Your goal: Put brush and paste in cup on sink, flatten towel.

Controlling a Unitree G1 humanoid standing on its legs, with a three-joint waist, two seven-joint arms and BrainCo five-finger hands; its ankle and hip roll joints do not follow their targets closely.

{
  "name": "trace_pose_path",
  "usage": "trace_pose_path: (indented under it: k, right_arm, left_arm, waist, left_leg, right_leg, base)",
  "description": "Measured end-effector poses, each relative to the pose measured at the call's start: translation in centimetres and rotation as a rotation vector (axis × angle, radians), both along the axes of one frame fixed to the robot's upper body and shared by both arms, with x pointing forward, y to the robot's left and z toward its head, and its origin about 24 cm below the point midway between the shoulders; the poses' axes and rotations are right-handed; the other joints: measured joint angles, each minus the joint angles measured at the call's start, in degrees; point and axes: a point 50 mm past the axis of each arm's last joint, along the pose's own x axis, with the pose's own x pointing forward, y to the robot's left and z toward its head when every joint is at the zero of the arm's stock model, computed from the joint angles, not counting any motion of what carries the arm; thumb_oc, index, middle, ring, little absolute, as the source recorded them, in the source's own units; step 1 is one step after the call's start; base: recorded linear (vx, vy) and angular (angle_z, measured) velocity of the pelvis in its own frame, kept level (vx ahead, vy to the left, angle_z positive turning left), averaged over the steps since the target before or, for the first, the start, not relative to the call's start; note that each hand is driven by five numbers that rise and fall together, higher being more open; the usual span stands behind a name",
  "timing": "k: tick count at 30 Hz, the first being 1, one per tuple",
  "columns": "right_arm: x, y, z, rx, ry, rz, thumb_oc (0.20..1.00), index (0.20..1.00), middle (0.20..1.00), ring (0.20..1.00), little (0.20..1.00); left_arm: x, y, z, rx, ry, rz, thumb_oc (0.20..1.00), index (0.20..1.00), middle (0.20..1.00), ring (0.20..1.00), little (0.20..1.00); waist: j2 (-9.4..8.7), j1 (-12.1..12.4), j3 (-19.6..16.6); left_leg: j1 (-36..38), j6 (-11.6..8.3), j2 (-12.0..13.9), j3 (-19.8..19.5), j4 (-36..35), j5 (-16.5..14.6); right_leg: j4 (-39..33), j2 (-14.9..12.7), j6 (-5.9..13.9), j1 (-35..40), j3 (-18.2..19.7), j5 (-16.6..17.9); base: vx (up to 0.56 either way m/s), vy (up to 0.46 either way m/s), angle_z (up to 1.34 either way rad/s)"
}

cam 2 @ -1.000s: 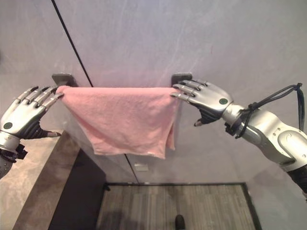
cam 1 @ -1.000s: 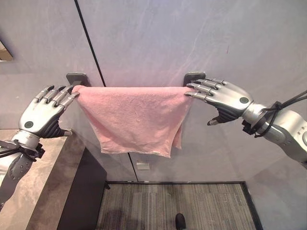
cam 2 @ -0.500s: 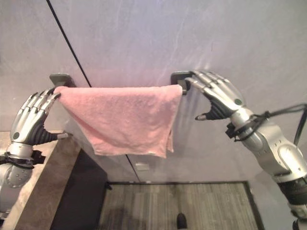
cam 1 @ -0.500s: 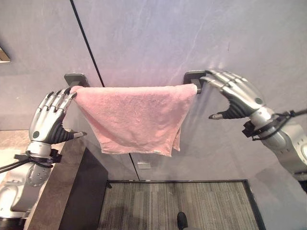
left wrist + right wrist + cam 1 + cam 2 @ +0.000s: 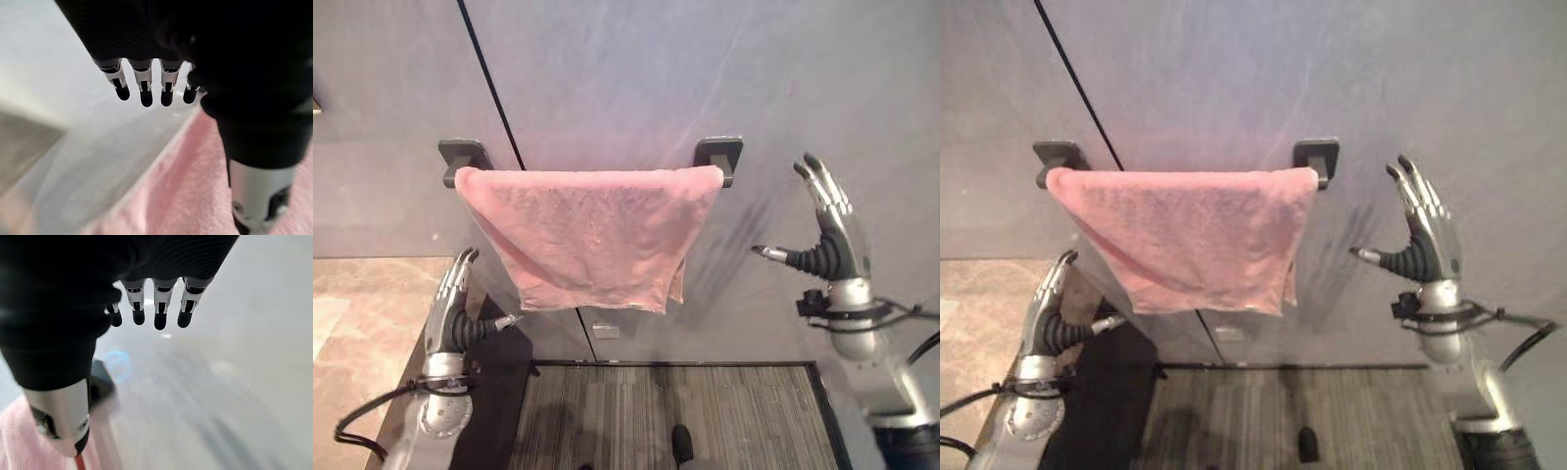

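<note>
Pink towel (image 5: 592,235) spread along its wall rail (image 5: 719,157), both hands clear of it.
Head views: left hand (image 5: 450,313) low, right hand (image 5: 827,235) raised, fingers straight, holding nothing. Wrist views: towel near each thumb, untouched. Flattening looks done; next, lower arms.

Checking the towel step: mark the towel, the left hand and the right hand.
towel (image 5: 592,230), left eye view, middle of the hanging front.
left hand (image 5: 448,311), left eye view, back of hand.
right hand (image 5: 837,250), left eye view, palm.
</note>
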Motion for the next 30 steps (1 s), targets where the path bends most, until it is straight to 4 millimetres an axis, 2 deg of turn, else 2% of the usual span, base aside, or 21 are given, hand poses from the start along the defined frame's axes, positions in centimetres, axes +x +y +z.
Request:
trace_pose_path:
  k: [1, 2, 6, 10, 11, 13, 14, 16, 18, 24, 27, 30]
  right_arm:
    - [-1.1, -1.2, -3.2, 0.136, 0.139, -0.045, 1.0, 1.0, 1.0, 1.0, 1.0]
    - [-1.2, -1.5, -3.8, 0.16, 0.173, -0.056, 1.0, 1.0, 1.0, 1.0, 1.0]
    - [-2.2, -2.9, -7.3, 0.451, 0.325, -0.076, 1.0, 1.0, 1.0, 1.0, 1.0]
    - [-2.4, -3.1, -11.1, 0.666, 0.49, -0.073, 1.0, 1.0, 1.0, 1.0, 1.0]
    - [-2.1, -3.1, -12.6, 0.703, 0.556, -0.076, 1.0, 1.0, 1.0, 1.0, 1.0]
    - [-1.6, -2.5, -13.6, 0.698, 0.608, -0.058, 1.0, 1.0, 1.0, 1.0, 1.0]
    - [-0.9, -2.0, -14.1, 0.686, 0.656, -0.031, 1.0, 1.0, 1.0, 1.0, 1.0]
    - [0.2, -0.4, -14.0, 0.659, 0.701, 0.062, 1.0, 1.0, 1.0, 1.0, 1.0]
    - [0.9, 0.0, -14.1, 0.658, 0.722, 0.08, 1.0, 1.0, 1.0, 1.0, 1.0]
    - [1.4, 1.2, -14.7, 0.691, 0.764, 0.117, 1.0, 1.0, 1.0, 1.0, 1.0]
    - [1.9, 2.9, -15.0, 0.711, 0.789, 0.159, 1.0, 1.0, 1.0, 1.0, 1.0]
    - [2.0, 3.7, -15.3, 0.738, 0.802, 0.177, 1.0, 1.0, 1.0, 1.0, 1.0]
  left_arm:
    - [-1.2, 0.2, -2.2, -0.125, 0.068, 0.061, 1.0, 1.0, 1.0, 1.0, 1.0]
    - [-1.6, 0.4, -2.8, -0.143, 0.097, 0.074, 1.0, 1.0, 1.0, 1.0, 1.0]
    - [-3.3, 0.7, -5.5, -0.157, 0.283, 0.008, 1.0, 1.0, 1.0, 1.0, 1.0]
    - [-3.9, 1.0, -8.2, -0.106, 0.479, -0.074, 1.0, 1.0, 1.0, 1.0, 1.0]
    - [-3.6, 0.5, -8.8, -0.019, 0.562, -0.193, 1.0, 1.0, 1.0, 1.0, 1.0]
    - [-3.2, -0.1, -9.3, 0.023, 0.599, -0.253, 1.0, 1.0, 1.0, 1.0, 1.0]
    - [-3.1, -0.2, -10.3, 0.041, 0.65, -0.277, 1.0, 1.0, 1.0, 1.0, 1.0]
    - [-2.6, -0.7, -11.8, 0.059, 0.729, -0.3, 1.0, 1.0, 1.0, 1.0, 1.0]
    - [-2.7, -1.1, -12.5, 0.058, 0.763, -0.315, 1.0, 1.0, 1.0, 1.0, 1.0]
    - [-2.4, -1.5, -13.2, 0.071, 0.804, -0.324, 1.0, 1.0, 1.0, 1.0, 1.0]
    - [-1.2, -1.9, -13.1, 0.079, 0.791, -0.333, 1.0, 1.0, 1.0, 1.0, 1.0]
    - [-0.7, -2.3, -12.9, 0.087, 0.777, -0.35, 1.0, 1.0, 1.0, 1.0, 1.0]
  waist:
    - [-0.09, -0.21, 0.38]
    - [-0.03, -0.32, 0.64]
    - [0.1, -0.06, 1.18]
    - [0.52, 0.03, 1.73]
    - [0.7, 0.02, 1.98]
    - [0.9, 0.0, 2.1]
    - [1.0, -0.1, 2.04]
    - [1.03, -0.14, 1.99]
    - [1.03, -0.09, 1.95]
    - [0.91, -0.02, 1.88]
    - [0.66, -0.03, 1.63]
    - [0.04, -0.05, 1.1]
  left_leg:
    - [-0.1, 0.0, 0.08, -0.08, 0.01, 0.01]
    - [-0.1, 0.0, 0.08, -0.06, 0.01, 0.01]
    - [-0.23, 0.01, 0.09, -0.25, -0.1, 0.01]
    - [-0.41, 0.25, 0.1, -1.07, -0.26, -0.11]
    - [-0.34, 0.12, 0.11, -1.19, -0.06, 0.06]
    - [-0.35, -0.17, 0.1, -1.13, 0.0, 0.28]
    - [-0.28, -0.14, 0.08, -0.99, 0.0, 0.39]
    - [-0.29, -0.17, 0.2, -0.96, 0.0, 0.41]
    - [-0.17, -0.17, 0.22, -0.92, 0.01, 0.42]
    - [0.55, -0.17, 0.21, -0.45, 0.01, 0.42]
    - [1.71, -0.07, 0.21, 0.25, -0.01, 0.33]
    - [1.77, 0.17, 0.2, 0.25, -0.11, 0.18]
  right_leg:
    - [0.08, 0.01, -0.03, 0.01, -0.36, -0.01]
    - [0.02, 0.0, -0.03, -0.01, -0.36, -0.01]
    - [-0.04, -0.04, 0.12, 0.23, -0.55, -0.22]
    - [-0.06, -0.1, 0.1, 0.31, -0.8, -0.11]
    - [-0.05, -0.09, 0.05, 0.26, -0.9, -0.03]
    - [-0.06, -0.09, -0.03, 0.2, -0.9, 0.09]
    - [-0.05, -0.1, -0.13, 0.2, -0.87, 0.19]
    - [-0.05, 0.0, -0.02, 0.12, -0.87, 0.09]
    - [-0.05, 0.02, -0.17, 0.22, -0.85, 0.2]
    - [-0.05, 0.06, -0.26, 0.71, -0.64, 0.28]
    - [-0.06, 0.11, -0.01, 1.58, -0.2, 0.14]
    - [-0.05, 0.17, -0.16, 1.59, -0.08, 0.19]
  base:
    - [-0.04, -0.015, 0.06]
    - [-0.03, -0.01, 0.04]
    - [0.0, 0.001, 0.01]
    - [-0.02, 0.005, 0.05]
    - [-0.04, 0.012, 0.09]
    - [-0.04, 0.008, -0.01]
    - [-0.01, 0.009, -0.04]
    - [-0.01, 0.003, -0.02]
    - [0.0, 0.0, 0.0]
    - [0.0, 0.005, -0.04]
    - [-0.01, 0.01, -0.08]
    - [0.0, 0.005, -0.02]
